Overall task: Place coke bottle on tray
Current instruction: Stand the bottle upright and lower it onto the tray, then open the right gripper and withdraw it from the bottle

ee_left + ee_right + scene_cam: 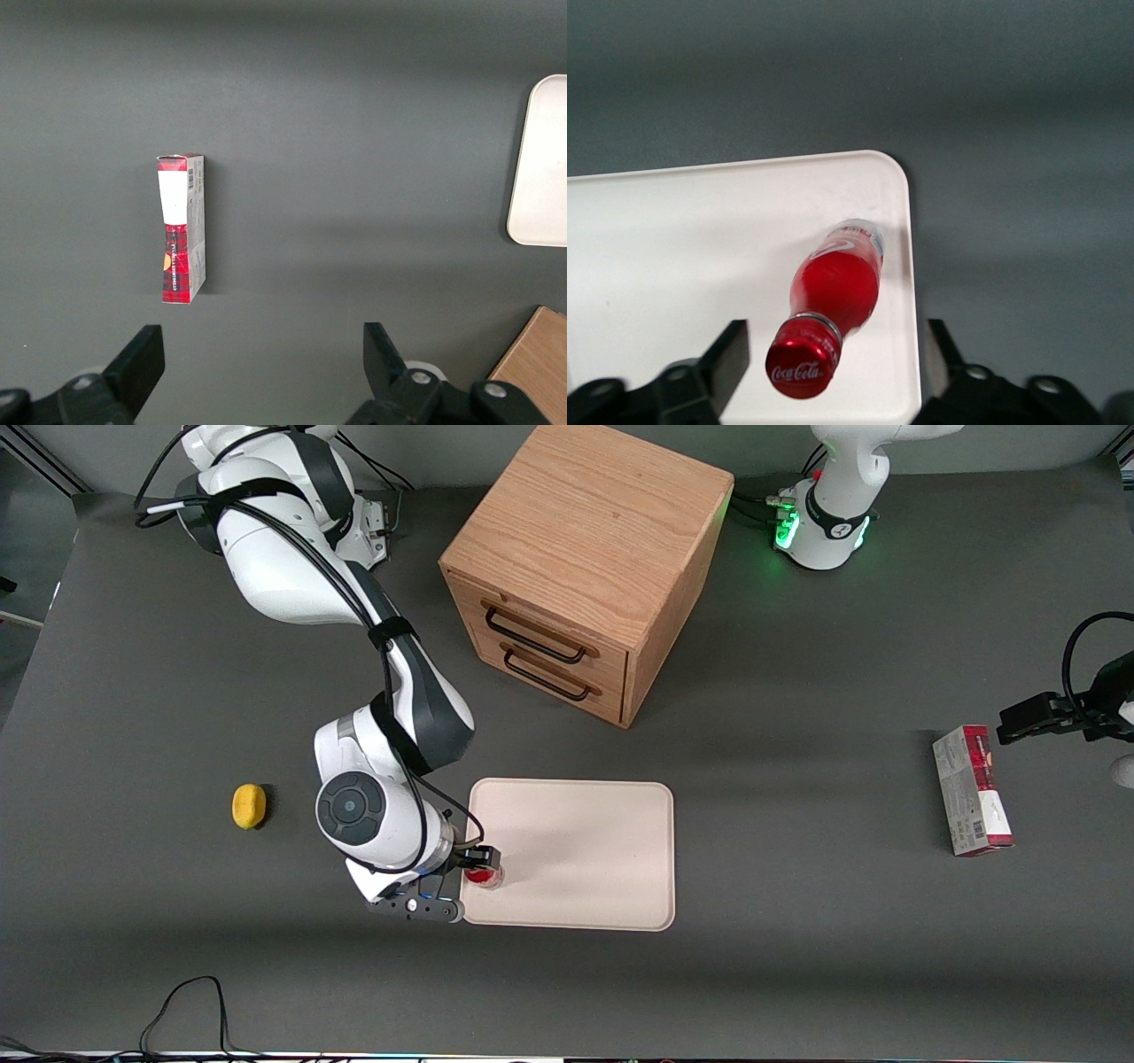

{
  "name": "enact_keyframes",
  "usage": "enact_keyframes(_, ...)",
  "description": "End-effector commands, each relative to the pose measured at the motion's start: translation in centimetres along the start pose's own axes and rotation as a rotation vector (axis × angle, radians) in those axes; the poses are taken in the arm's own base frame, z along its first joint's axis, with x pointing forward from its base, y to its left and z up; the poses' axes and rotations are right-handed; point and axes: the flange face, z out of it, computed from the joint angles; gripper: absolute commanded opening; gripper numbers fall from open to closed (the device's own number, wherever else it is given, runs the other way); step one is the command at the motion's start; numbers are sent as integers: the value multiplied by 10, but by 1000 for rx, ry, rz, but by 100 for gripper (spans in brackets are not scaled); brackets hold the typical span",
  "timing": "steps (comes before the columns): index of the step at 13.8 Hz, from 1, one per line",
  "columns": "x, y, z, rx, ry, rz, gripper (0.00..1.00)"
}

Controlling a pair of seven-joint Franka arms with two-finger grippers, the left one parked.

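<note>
The coke bottle point(484, 876), small and red with a red cap, stands upright on the cream tray point(585, 850), near the tray's corner that is nearest the front camera at the working arm's end. In the right wrist view the coke bottle point(833, 292) shows from above, cap with white script toward the camera, on the tray point(673, 248) close to its rim. My right gripper point(481, 859) is open just above the bottle. In the right wrist view the gripper point(833, 363) has a finger on each side of the cap, clear of it.
A wooden two-drawer cabinet point(585, 576) stands farther from the front camera than the tray. A yellow lemon-like object point(249, 806) lies toward the working arm's end. A red-and-grey carton point(972, 790) lies toward the parked arm's end, also in the left wrist view point(182, 228).
</note>
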Motion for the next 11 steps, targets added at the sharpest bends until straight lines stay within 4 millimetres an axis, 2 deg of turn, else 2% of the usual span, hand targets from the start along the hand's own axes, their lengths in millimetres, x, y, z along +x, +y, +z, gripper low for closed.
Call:
enact_keyframes(1, 2, -5, -2, -12, 27, 10, 100)
enact_keyframes(5, 2, -5, -2, -12, 27, 10, 100)
enact_keyframes(7, 2, -4, -12, -11, 32, 13, 100)
enact_keyframes(8, 3, -1, -27, -4, 46, 1, 100)
enact_keyframes(9, -2, 10, -39, -22, 12, -6, 100)
enact_keyframes(10, -12, 30, -62, -34, -27, -63, 100)
enact_keyframes(11, -20, 59, -90, -29, -43, -106, 100)
